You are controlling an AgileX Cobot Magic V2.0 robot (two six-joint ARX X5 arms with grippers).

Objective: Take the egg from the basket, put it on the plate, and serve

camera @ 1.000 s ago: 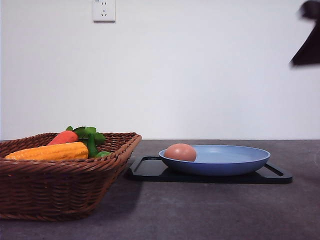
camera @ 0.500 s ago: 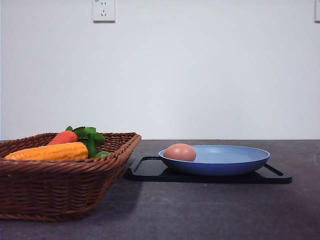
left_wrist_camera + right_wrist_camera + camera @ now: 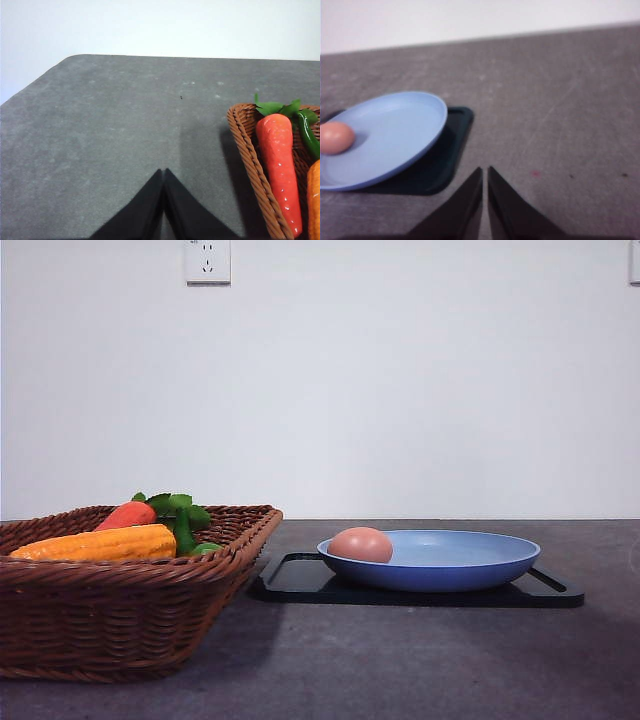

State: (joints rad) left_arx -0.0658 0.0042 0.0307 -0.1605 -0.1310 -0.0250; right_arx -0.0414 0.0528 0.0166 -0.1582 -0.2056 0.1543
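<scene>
Right wrist view: egg (image 3: 336,137) on the plate, at the left edge of the view.

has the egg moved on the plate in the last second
No. In the front view the egg sits at the left edge of the plate, in the same spot relative to the black tray beneath.

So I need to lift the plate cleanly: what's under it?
The plate sits on a flat black tray, which rests on the grey table. The egg lies inside the plate, near its left rim. Whatever is under the plate's middle is covered.
</scene>
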